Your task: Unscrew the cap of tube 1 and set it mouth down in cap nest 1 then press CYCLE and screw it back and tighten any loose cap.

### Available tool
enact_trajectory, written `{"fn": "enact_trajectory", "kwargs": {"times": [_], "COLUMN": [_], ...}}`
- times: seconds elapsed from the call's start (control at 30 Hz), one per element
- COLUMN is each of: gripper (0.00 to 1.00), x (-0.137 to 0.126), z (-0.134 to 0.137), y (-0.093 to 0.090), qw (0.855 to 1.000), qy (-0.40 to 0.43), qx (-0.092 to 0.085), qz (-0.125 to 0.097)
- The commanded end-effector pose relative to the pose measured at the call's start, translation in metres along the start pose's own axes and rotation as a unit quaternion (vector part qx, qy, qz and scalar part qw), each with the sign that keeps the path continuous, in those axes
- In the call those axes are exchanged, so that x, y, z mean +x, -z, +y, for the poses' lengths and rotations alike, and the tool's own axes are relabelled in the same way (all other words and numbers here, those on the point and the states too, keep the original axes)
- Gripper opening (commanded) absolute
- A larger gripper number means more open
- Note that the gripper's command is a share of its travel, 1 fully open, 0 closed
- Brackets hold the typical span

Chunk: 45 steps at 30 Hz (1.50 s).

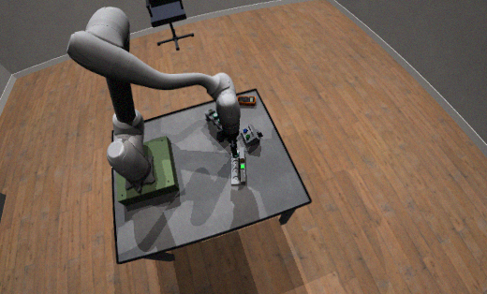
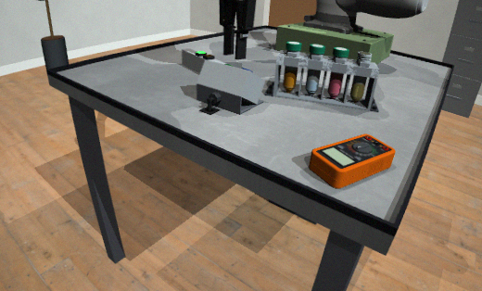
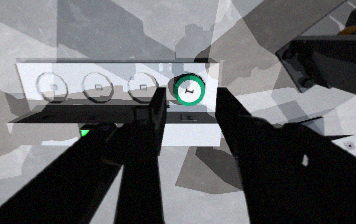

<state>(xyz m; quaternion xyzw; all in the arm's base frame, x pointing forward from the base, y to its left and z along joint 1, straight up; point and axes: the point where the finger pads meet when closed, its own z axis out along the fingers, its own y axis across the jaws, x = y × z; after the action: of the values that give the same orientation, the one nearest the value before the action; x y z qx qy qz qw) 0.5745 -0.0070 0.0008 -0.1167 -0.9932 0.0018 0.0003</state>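
The green cap [image 3: 190,90] lies flat in the right-end nest of the white cap tray [image 3: 117,87] in the wrist view; the other three nests are empty. My gripper [image 3: 191,101] is low over the tray, its two fingers standing part open on either side of the cap, with a gap to it on both sides. The green lamp [image 2: 200,53] is lit; it also shows in the overhead view [image 1: 243,166]. In the tube rack [image 2: 324,82], three tubes carry green caps and the right-end tube [image 2: 365,58] shows a bare grey threaded mouth. The gripper [image 2: 234,46] stands behind the key housing.
The grey key housing [image 2: 227,86] sits between the cap tray and the table's near edge in the side view. An orange multimeter [image 2: 352,158] lies near the table edge. The arm stands on a green pedestal [image 1: 147,169].
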Motion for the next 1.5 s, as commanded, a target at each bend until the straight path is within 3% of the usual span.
{"fn": "enact_trajectory", "kwargs": {"times": [0.0,0.13,1.23,1.27,1.47], "gripper": [0.36,0.36,0.36,0.30,0.30], "x": [-0.001,-0.001,-0.001,-0.001,-0.001], "z": [0.000,0.000,0.000,0.000,0.000], "y": [-0.014,-0.034,-0.044,-0.044,-0.044], "qw": [1.000,1.000,1.000,1.000,1.000], "qy": [0.000,0.000,0.000,0.000,0.000], "qx": [0.000,0.000,0.000,0.000,0.000], "qz": [0.000,0.000,0.000,0.000,0.000]}}
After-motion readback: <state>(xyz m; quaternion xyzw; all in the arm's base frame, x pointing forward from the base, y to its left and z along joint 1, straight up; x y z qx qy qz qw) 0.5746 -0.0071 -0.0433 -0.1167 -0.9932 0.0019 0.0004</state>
